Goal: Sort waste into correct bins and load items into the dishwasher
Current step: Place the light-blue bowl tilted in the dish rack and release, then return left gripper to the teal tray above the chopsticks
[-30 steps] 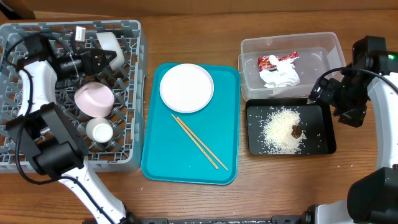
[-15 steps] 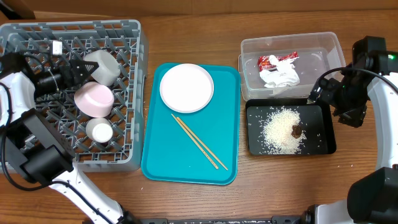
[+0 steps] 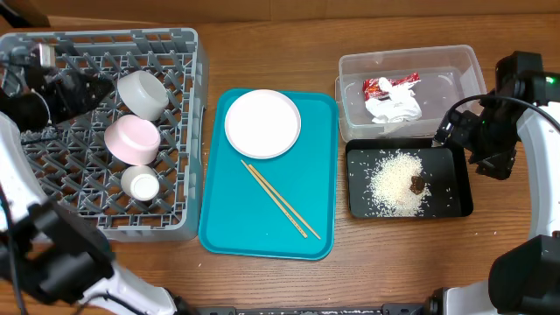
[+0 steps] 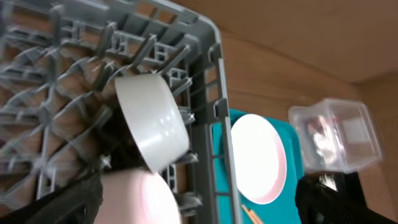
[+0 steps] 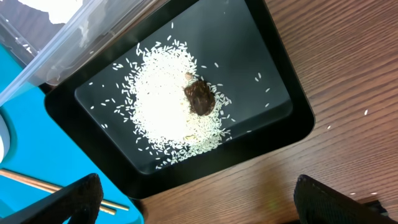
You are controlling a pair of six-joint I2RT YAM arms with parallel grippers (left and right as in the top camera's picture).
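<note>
Above the grey rack point(image 3: 105, 37), left fingers point(image 4: 62, 204), spread empty, have retreated from the bowl point(image 3: 143, 94).

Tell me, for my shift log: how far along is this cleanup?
Done: red wrapper and napkin in clear tub, rice in black tray; bowl, pink bowl, cup in dish rack. In hand: nothing; left pincer and right pincer open. Left: white plate and chopsticks on teal tray.
</note>
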